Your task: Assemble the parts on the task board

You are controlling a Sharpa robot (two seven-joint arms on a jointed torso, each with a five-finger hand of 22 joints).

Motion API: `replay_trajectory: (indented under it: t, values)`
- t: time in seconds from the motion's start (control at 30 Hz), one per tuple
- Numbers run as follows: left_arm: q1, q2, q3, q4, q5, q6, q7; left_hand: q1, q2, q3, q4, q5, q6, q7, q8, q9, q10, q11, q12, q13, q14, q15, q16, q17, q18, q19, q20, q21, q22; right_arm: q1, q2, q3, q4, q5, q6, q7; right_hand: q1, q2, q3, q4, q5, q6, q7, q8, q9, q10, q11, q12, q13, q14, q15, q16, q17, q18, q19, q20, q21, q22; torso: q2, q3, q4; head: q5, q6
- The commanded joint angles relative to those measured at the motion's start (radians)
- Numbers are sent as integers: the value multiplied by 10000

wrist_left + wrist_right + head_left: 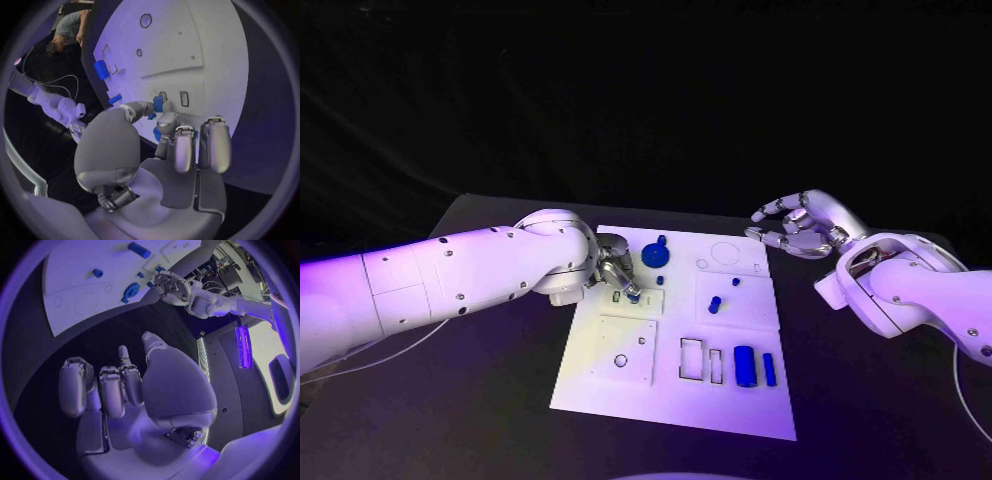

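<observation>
Had left hand pinching small blue part over task board slots, ready for insertion; right hand empty, fingers apart, parked clear.

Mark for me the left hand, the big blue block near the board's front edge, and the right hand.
left hand (620, 272): head view, middle of the hand, over the board.
big blue block (746, 366): head view, middle of its top face.
right hand (798, 226): head view, palm.

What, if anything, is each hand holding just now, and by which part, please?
The left hand pinches a small blue part by its lower end, above the board. The right hand holds nothing.
</observation>
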State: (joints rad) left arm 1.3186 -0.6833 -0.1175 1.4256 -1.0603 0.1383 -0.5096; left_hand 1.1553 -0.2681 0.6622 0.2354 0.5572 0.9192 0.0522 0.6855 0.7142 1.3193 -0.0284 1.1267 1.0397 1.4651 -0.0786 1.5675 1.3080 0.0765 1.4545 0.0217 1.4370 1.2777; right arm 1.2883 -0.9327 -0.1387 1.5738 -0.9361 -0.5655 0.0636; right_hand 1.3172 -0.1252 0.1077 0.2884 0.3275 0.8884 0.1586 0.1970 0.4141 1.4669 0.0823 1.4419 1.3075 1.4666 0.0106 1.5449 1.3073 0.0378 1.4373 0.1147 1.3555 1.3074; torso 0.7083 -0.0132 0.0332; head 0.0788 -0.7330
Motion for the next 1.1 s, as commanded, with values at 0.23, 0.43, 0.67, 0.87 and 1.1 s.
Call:
replay_trajectory:
  t: [0.23,0.43,0.67,0.87,1.1]
  values:
    - [-2,38,0,-22,-268,406,-105,63,49,2083,-2134,82,91,-10,55,22,75,14,57,-4,1057,-83,33,2628,-179,44,-11,62,4,-6,-3,0,10,-39,-38,77,-76,-22,-62,14,49,-51,-14,46,8,-12,-84,-27,1355,813,-87,-43,1601,194,-1,-70,-43,1024,-13,5,-8,20,4]
    - [-3,57,0,-54,-305,580,-125,64,46,2082,-2138,89,93,-11,55,23,78,13,59,-2,1057,-84,33,2628,-182,50,-10,69,20,-6,-1,0,8,-38,-34,77,-76,-22,-62,14,49,-51,-14,46,8,-12,-84,-27,1355,813,-87,-43,1601,194,-1,-70,-43,1024,-11,1,-6,7,17]
    - [-3,90,-1,-73,-342,674,-134,64,46,2082,-2138,89,93,-11,55,23,78,13,59,-2,1057,-84,33,2628,-182,50,-10,69,20,-6,2,0,5,-38,-28,74,-76,-22,-62,14,49,-51,-14,46,8,-12,-84,-27,1355,813,-87,-43,1601,194,-1,-70,-43,1024,-8,-3,-7,-3,22]
    - [-3,117,-1,-86,-354,690,-138,64,46,2082,-2138,89,93,-11,55,23,78,13,59,-2,1057,-84,33,2628,-182,50,-10,69,20,-6,5,0,5,-39,-25,72,-83,-20,-62,7,80,-52,-16,56,9,-16,-86,-32,1350,814,-88,-43,1604,194,1,-72,-43,1026,-10,0,1,-11,46]
    - [-3,165,0,-103,-355,691,-144,61,45,2081,-2141,104,98,-11,54,28,89,13,70,12,1057,-84,33,2628,-180,45,-8,65,9,-6,4,0,11,-39,-26,69,-82,-9,-51,-2,149,-57,-18,69,9,-16,-90,-32,1349,812,-91,-46,1595,195,0,-74,-50,1024,-4,3,-5,-20,48]
